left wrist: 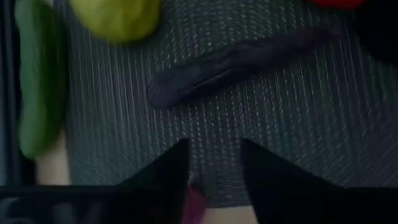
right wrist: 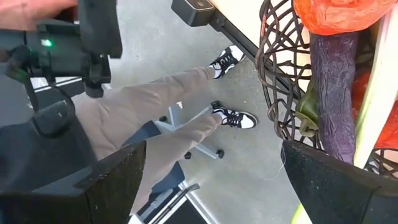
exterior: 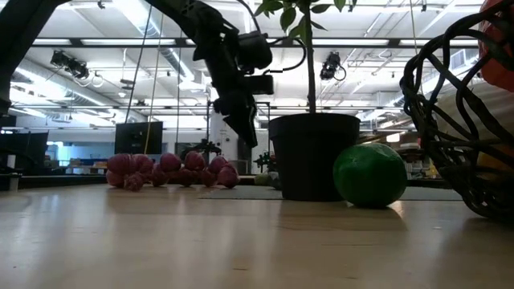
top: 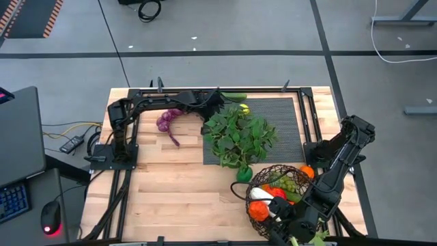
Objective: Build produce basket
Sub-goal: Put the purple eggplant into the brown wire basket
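Left gripper (left wrist: pixel 214 165), jaws parted and empty, is hovering over the black mat (top: pixel 287 123); right gripper (top: pixel 290 217), jaws spread, is reaching past the worktop's (top: pixel 177 184) near edge beside the basket (top: pixel 273 179).

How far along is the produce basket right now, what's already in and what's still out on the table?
Partly done. The basket holds several pieces, orange tomatoes among them. Nothing is held: the left gripper hovers open over the black mat, near a cucumber; the right gripper sits open at the basket's edge. Left: a string of red onions, the lime by the potted plant, and the mat's items.
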### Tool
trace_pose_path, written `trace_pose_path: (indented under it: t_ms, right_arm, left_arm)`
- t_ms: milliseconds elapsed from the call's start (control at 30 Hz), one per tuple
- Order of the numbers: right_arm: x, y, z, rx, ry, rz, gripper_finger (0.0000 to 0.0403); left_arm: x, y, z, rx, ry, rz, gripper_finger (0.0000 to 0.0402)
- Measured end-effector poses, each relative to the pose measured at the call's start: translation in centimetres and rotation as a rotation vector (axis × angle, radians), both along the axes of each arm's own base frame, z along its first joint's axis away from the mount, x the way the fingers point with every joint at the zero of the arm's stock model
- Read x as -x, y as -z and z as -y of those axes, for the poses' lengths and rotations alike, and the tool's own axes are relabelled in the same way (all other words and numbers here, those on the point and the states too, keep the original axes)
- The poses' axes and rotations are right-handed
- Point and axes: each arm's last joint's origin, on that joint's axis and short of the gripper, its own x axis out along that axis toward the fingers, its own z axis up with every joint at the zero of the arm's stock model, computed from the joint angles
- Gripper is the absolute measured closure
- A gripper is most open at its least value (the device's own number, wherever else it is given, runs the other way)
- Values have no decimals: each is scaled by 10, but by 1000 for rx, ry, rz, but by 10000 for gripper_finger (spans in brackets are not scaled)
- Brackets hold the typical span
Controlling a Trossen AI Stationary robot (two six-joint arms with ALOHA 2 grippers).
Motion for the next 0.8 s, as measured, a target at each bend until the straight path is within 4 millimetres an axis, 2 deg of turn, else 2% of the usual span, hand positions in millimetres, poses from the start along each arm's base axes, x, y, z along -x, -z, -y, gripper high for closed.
trace_pose_path:
  t_ms: [100, 200, 333, 433, 500, 667, 800]
  right_arm:
    - [0, 0, 0, -5, 10, -6, 23]
    - [0, 0, 0, -16, 25, -13, 23]
    - [0, -1, 0, -33, 50, -27, 23]
    - [-1, -1, -1, -47, 55, -22, 23]
    - [-1, -2, -1, -57, 60, -19, 23]
    - [-1, -2, -1, -59, 62, -17, 23]
    - [-2, -3, -1, -58, 95, -8, 23]
  left_arm:
    - [-3, 0, 3, -85, 168, -10, 181]
    - [-7, 4, 0, -88, 196, 23, 129]
    - [-12, 17, -1, -155, 321, -20, 93]
    - [-18, 19, 4, -247, 440, -33, 90]
    - [-21, 19, 8, -260, 452, -10, 95]
    - [-29, 20, 18, -259, 420, 31, 114]
    - [-33, 19, 24, -197, 300, 78, 127]
